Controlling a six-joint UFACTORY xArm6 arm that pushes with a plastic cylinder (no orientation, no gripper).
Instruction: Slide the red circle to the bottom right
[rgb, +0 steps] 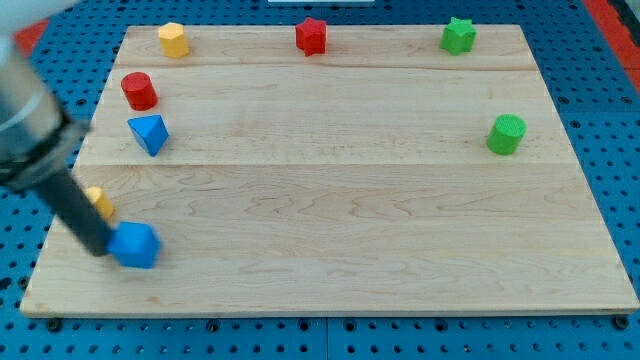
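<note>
Red circle: the red cylindrical block (139, 91) is seen near the top left of the pale wooden board (330, 210), just above a blue triangular block (149, 133).
Tip: my tip (103, 250) is set at the lower left, touching a blue cube-like block (136, 245); a small yellow block (98, 201) is partly hidden behind the rod.
Jaws: none are fitted, so nothing is clasped.
Judgement: the push is not yet begun; the bottom right corner is well apart from the red block.

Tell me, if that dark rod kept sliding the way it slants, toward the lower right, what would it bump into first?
My tip sits right against the blue cube at the board's lower left, so that block would go first. Beyond it the wooden board looks free. The red circle lies well above, out of that line.
</note>
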